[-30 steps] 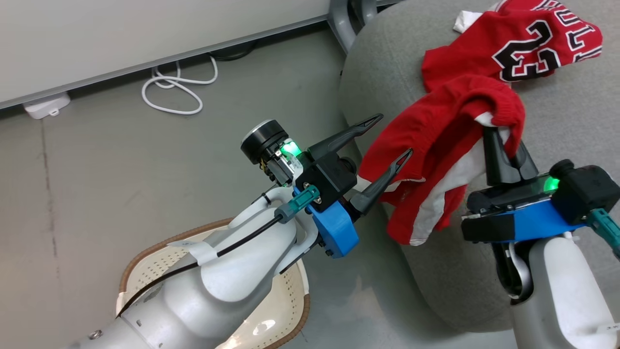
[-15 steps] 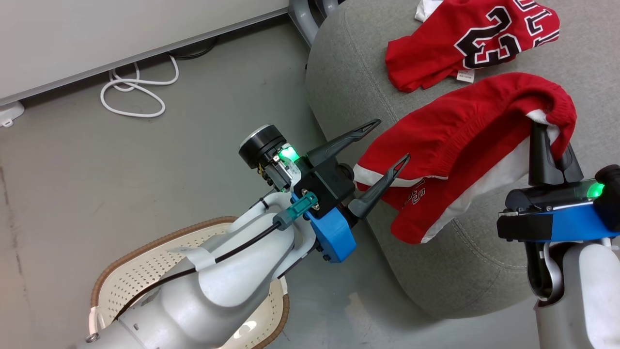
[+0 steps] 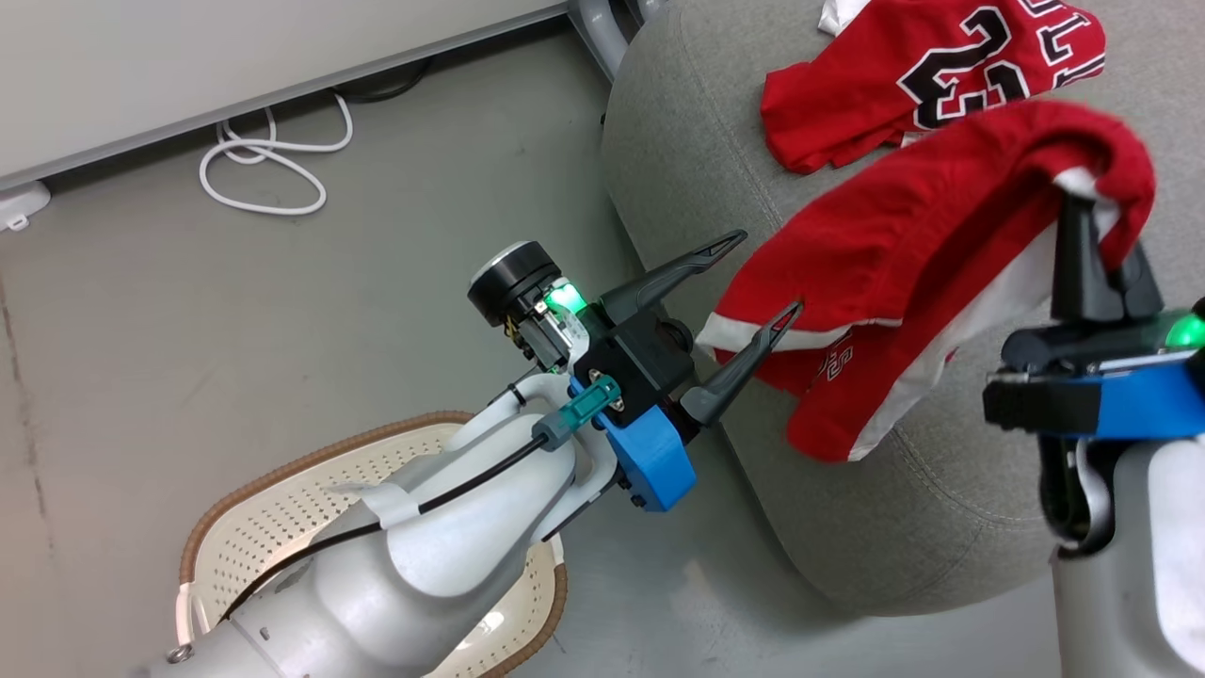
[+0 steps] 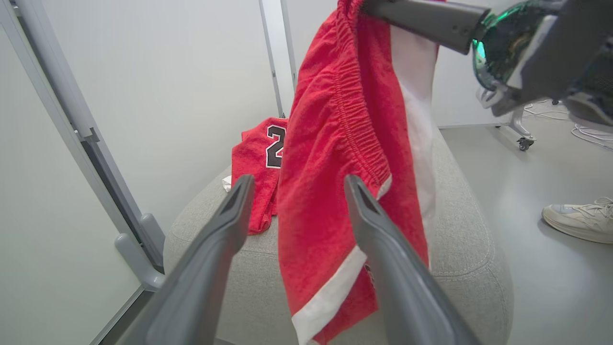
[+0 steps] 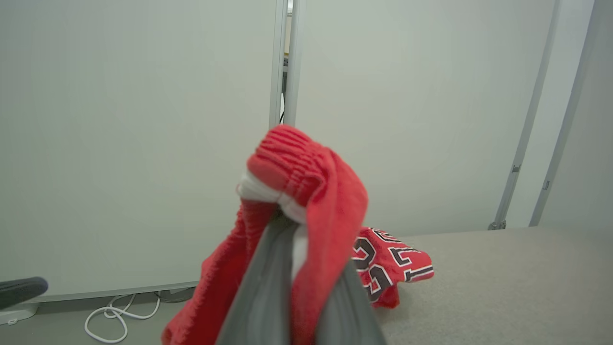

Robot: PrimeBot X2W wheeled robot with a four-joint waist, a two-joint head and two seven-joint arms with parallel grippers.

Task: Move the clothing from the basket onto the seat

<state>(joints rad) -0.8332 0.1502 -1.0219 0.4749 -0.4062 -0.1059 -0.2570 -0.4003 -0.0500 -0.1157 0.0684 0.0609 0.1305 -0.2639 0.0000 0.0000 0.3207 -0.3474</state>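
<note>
Red shorts [image 3: 904, 245], soft, light and limp, hang over the seat's [image 3: 678, 141] left edge, pinched at the bunched elastic waistband, likely the surest hold, by the right gripper [image 3: 1097, 254], while the left gripper [image 3: 767, 271] stands spread and empty beside their hem.

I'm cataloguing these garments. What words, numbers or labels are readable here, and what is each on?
"23": black-and-white digits on the red jersey, upside down in the head view.
Lettering beside the 23 on the jersey: partly cut off and creased, not readable.
White lettering near the hem of the red shorts: too small and blurred to read.
</note>
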